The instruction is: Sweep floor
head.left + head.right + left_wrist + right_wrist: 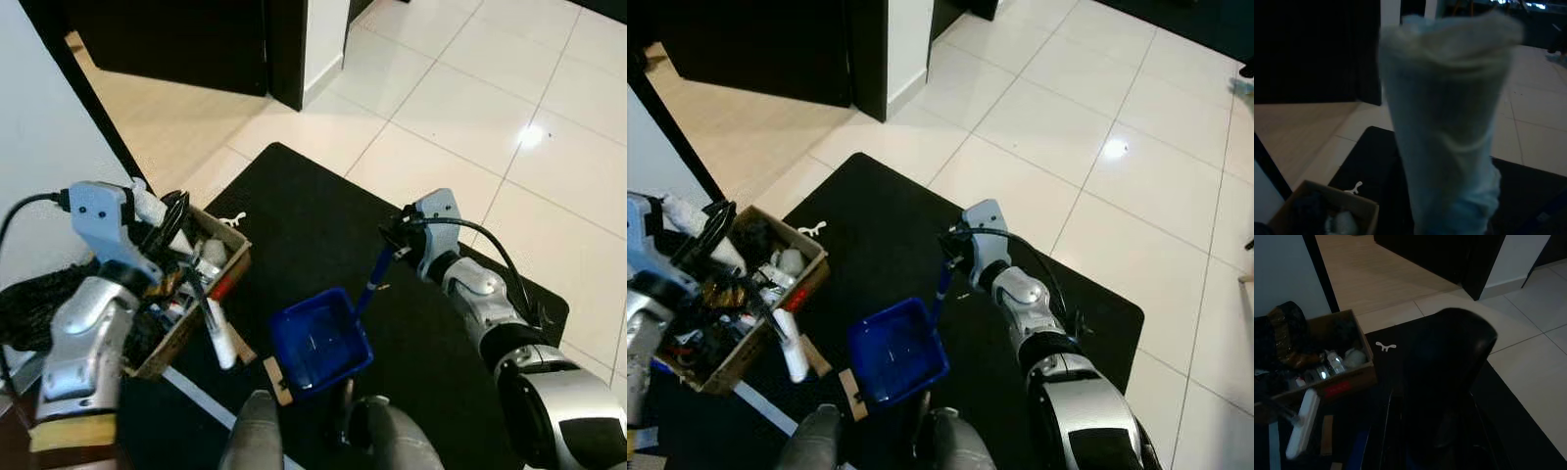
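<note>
A blue dustpan (pixel 319 344) hangs just over the black mat (pixel 304 220), its blue handle (pixel 372 279) rising to my right gripper (pixel 395 245), which is shut on it. In the right wrist view one dark finger (pixel 1449 377) covers the middle. My left gripper (pixel 157 217) is raised over a cardboard box (pixel 230 279) at the mat's left edge and is closed on a pale wrapped handle (pixel 1447 127), which looms close in the left wrist view. A small white scrap (pixel 232 220) lies on the mat beside the box.
The box holds bottles, cables and clutter, and the white head of the broom in my left gripper is in front of its near side. White tiles (pixel 490 108) spread beyond the mat. A dark door post (pixel 287 54) and a wood-floored doorway (pixel 157 108) lie at the far left. My own legs (pixel 257 436) show at the bottom.
</note>
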Motion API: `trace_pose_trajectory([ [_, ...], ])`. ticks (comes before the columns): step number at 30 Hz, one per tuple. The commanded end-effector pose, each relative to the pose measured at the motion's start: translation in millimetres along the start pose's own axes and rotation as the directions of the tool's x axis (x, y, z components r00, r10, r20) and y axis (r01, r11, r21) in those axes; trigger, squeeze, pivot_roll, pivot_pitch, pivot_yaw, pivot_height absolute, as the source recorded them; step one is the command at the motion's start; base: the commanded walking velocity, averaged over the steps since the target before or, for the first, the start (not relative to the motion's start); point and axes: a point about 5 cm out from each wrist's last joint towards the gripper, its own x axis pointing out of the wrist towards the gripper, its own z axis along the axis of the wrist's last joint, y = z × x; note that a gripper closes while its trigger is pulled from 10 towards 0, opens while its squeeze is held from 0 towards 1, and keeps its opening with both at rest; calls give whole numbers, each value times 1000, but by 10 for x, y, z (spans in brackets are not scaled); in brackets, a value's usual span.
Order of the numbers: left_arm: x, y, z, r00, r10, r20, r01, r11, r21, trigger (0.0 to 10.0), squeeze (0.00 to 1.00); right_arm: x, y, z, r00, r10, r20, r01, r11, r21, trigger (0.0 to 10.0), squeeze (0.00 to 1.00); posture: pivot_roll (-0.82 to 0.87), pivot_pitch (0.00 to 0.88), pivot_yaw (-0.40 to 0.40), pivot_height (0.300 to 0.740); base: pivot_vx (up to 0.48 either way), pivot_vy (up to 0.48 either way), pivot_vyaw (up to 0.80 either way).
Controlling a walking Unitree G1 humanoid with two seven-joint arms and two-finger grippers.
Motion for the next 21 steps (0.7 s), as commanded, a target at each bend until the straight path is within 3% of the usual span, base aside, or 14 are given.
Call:
trace_pose_trajectory([
  [1,-10,-92,-80,998,-52,-24,53,998,39,10000,0,-41,-13,-78,999,-3,-34,3,1000,4,10000,0,370,242,-117,740,0,0,0],
  [2,-10,-92,-80,998,-52,-24,53,998,39,10000,0,-41,-13,-78,999,-3,-34,3,1000,4,10000,0,370,242,-117,740,0,0,0],
  [5,-44,-305,-434,995,-75,-67,84,987,138,10000,0,-41,-17,-74,999,-3,-33,3,1000,1,10000,0,359,242,-119,740,0,0,0],
  [7,-53,-392,-544,991,-98,-86,111,981,159,10000,0,-42,-19,-72,999,-2,-33,2,1000,0,10000,0,354,242,-119,740,0,0,0],
  [18,-153,-541,-839,990,-44,-133,60,991,121,10000,0,-71,-70,-70,999,-11,-31,11,1000,-8,10000,0,328,237,-116,740,0,0,0],
  [21,-195,-579,-904,992,-24,-127,33,997,69,10000,0,-79,-80,-76,999,-12,-34,12,1000,-10,10000,0,330,238,-117,740,0,0,0],
])
